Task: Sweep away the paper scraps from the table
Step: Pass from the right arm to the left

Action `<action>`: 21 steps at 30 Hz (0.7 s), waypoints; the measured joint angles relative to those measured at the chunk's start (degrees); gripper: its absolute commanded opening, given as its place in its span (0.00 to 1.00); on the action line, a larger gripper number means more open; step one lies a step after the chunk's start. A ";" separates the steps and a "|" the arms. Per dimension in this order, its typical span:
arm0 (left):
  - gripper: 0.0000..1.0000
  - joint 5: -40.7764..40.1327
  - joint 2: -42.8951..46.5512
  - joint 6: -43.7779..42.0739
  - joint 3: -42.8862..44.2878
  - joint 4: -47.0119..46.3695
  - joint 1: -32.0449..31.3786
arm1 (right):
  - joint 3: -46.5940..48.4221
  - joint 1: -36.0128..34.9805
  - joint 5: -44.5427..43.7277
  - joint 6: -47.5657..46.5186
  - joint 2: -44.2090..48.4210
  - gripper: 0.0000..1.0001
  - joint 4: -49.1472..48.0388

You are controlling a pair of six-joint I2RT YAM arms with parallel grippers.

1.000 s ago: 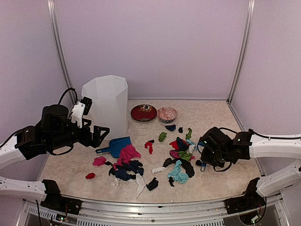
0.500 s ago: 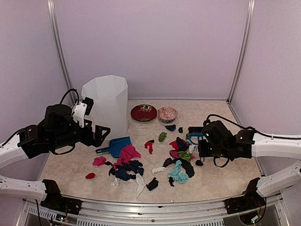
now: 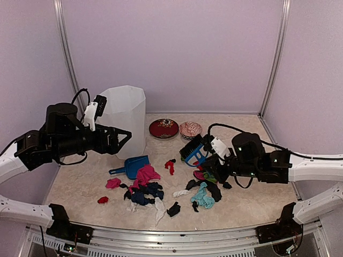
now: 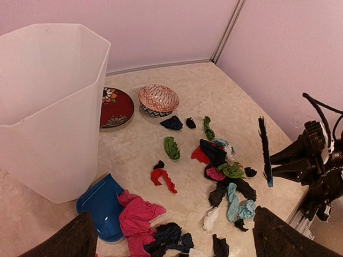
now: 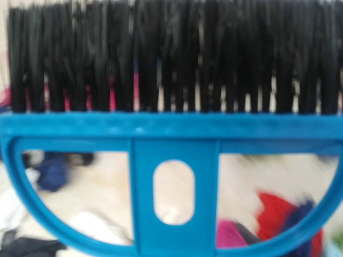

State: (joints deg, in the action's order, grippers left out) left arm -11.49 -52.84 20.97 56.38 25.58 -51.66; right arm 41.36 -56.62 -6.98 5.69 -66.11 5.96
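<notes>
Paper scraps lie in two loose heaps on the table [image 3: 252, 203]: pink, navy and white wads [image 3: 144, 184] at centre left, and teal, black, green and red wads [image 3: 206, 187] at centre right. My right gripper [image 3: 211, 156] is shut on the blue brush [image 3: 192, 150] and holds it tilted above the right heap's far edge. The brush [image 5: 171, 128] fills the right wrist view, bristles at the top, and hides the fingers. My left gripper [image 3: 122, 140] is open and empty, raised beside the bin. Its view shows the scraps [image 4: 136, 214] and the brush [image 4: 264, 150].
A tall white bin [image 3: 123, 120] stands at the back left. A blue dustpan [image 3: 131, 166] lies in front of it, touching the pink wad. A red plate [image 3: 163, 128] and a patterned bowl [image 3: 190, 129] sit at the back centre.
My right gripper has swung left and up with the brush, from the right heap's right side to its far left edge. My left arm has risen and reached slightly right.
</notes>
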 measured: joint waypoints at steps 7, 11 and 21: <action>0.99 5.60 -1.05 1.73 0.46 0.00 -0.13 | 0.04 -5.86 5.60 -15.23 -2.80 0.00 -4.17; 0.99 9.51 -2.03 2.14 0.46 -0.02 -0.13 | 0.11 -6.88 6.36 -21.77 -5.79 0.00 -4.20; 0.99 20.20 -3.72 6.93 -5.03 -6.54 -0.94 | 6.88 -8.63 5.40 -30.69 -10.12 0.00 -2.93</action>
State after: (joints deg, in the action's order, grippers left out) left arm 8.71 -56.55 27.90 51.35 19.05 -52.60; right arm 48.25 -65.25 -1.58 -24.99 -76.23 3.03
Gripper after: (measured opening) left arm 0.988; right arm 0.162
